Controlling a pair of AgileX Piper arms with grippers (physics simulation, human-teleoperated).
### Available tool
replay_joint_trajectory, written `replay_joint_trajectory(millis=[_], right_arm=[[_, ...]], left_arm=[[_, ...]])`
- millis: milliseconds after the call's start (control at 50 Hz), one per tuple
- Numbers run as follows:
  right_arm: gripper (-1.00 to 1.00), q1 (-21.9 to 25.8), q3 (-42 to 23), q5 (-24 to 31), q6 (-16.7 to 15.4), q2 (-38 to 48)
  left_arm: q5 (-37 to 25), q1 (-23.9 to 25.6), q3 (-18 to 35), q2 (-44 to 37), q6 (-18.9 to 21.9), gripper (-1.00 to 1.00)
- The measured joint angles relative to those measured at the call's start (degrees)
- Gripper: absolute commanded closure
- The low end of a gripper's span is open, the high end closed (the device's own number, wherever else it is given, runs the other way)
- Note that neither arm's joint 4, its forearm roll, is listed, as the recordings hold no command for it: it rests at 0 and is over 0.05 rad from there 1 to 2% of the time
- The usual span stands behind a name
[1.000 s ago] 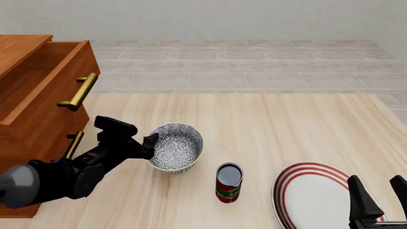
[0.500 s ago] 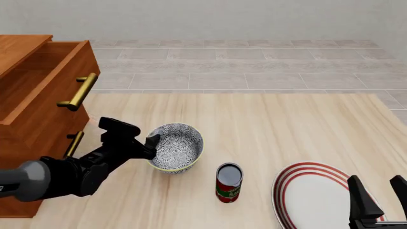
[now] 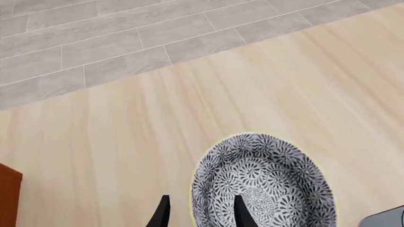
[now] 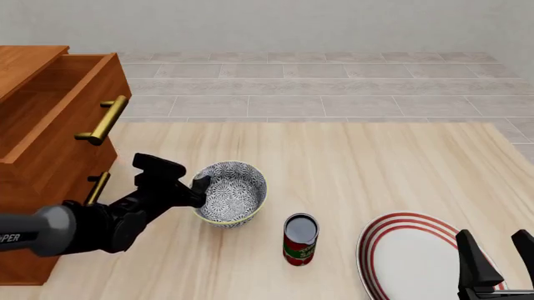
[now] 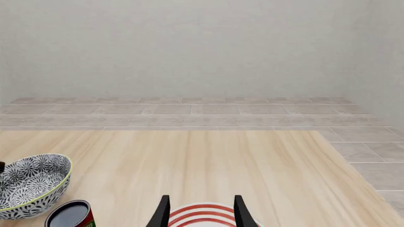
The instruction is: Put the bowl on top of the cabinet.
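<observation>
The blue-grey patterned bowl (image 4: 235, 190) (image 3: 265, 189) (image 5: 31, 184) stands upright on the table, right of the cabinet (image 4: 42, 125). My left gripper (image 4: 199, 189) (image 3: 200, 215) is at the bowl's left rim. It is open: one finger is inside the bowl and the other outside, and the wall stands between them with a wide gap. The cabinet is reddish-brown with brass handles, and its top drawer stands pulled out. My right gripper (image 4: 496, 253) (image 5: 200, 213) hangs open over the plate at the near right, holding nothing.
A red can (image 4: 301, 239) (image 5: 69, 215) stands just right of and nearer than the bowl. A white plate with red rings (image 4: 413, 250) (image 5: 202, 213) lies at the near right. The cabinet's brass handles (image 4: 104, 120) jut towards the bowl.
My left arm has shifted slightly right and its forearm has lowered, while the fingers stay at the bowl's rim. The bowl and right arm have not moved.
</observation>
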State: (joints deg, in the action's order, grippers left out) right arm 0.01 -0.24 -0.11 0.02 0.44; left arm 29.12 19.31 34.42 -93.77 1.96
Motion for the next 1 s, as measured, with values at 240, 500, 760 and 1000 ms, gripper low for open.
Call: replay_joint_trajectory(millis=[240,500,760,1000], right_arm=[[-1.0,0.0,0.0,0.0,0.0,0.0],[-1.0,0.0,0.0,0.0,0.0,-0.01],[-1.0,0.0,0.0,0.0,0.0,0.0],[-1.0,0.0,0.0,0.0,0.0,0.0]], left_arm=[[0.42,-0.51,0.7,-1.64,0.03,-1.0],[0.94,-0.74,1.59,-3.8,0.13,-1.0],[1.31,-0.85,2.79,-6.29,0.16,-1.0],[1.92,-0.98,3.87,-8.89,0.16,-1.0]])
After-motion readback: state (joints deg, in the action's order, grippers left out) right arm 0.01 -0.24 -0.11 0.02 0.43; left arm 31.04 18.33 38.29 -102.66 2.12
